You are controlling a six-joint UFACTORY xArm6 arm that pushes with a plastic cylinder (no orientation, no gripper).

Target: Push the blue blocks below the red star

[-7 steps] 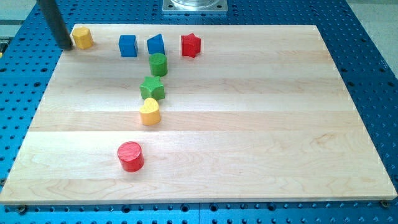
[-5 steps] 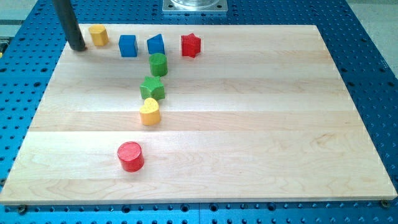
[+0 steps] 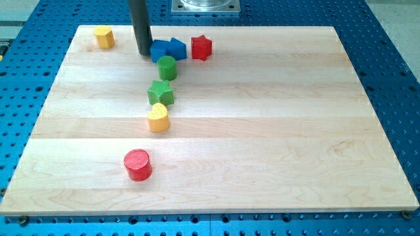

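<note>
rod (image 3: 139, 26) top cut off, blue shapes (image 3: 168, 49) unclear

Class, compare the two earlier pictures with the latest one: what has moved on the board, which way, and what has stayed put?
My tip swept toward the view's right, nudging the yellow block rightward, passing it, then pushing the blue cube right against the other blue block, which shifted slightly right. The red star, green cylinder, green block, yellow heart and red cylinder stayed put.

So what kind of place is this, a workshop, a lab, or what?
Most likely a robotics lab bench. A wooden board lies on a blue perforated table, small coloured blocks such as the red star are scattered on it, and my tip touches the left blue block.
</note>
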